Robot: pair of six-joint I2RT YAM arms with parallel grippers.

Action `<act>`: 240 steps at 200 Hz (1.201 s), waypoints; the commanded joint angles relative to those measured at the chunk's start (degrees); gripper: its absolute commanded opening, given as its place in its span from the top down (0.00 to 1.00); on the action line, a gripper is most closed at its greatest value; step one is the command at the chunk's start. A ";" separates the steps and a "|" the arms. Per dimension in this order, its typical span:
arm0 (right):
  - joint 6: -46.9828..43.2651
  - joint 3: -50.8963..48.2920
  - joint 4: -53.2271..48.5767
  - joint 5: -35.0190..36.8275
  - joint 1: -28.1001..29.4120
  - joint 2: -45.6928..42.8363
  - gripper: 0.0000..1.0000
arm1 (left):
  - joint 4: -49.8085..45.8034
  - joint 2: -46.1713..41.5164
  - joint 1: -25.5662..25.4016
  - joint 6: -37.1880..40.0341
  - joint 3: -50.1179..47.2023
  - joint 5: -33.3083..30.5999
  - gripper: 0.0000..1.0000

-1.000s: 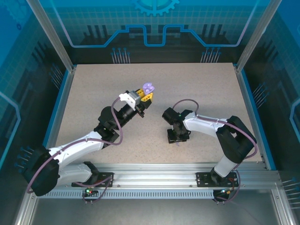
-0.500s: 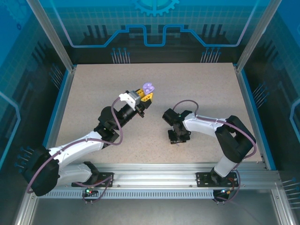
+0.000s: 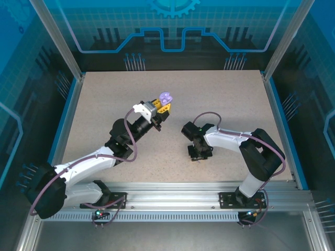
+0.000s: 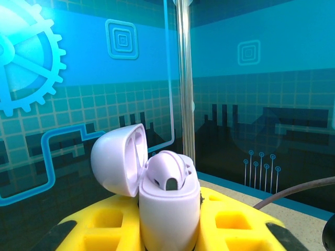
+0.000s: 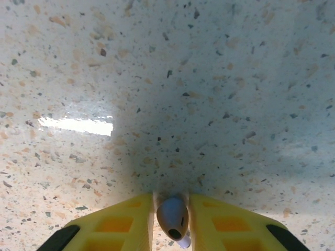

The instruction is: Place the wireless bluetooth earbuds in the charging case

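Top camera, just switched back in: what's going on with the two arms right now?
The left gripper holds the lilac charging case up off the table, its lid hinged open and a seated earbud in one slot. The right gripper is low over the tabletop, fingers closing on both sides of a second earbud, pale lilac by the look of it. That bud is not yet at the case; the two grippers are apart.

Case (image 4: 168, 209) base cropped, earbud (image 5: 172, 217) partly hidden
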 commanded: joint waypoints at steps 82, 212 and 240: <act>-1.33 0.59 0.07 0.80 0.06 -3.22 0.97 | -0.03 -0.96 0.45 -0.19 1.33 0.36 1.00; -7.65 14.51 6.91 -6.28 -11.54 -32.09 0.96 | -1.45 -2.87 0.45 0.49 2.51 6.45 1.00; -9.83 21.17 11.68 -10.33 -14.03 -32.06 0.96 | -2.21 -2.85 0.45 0.65 3.45 8.40 1.00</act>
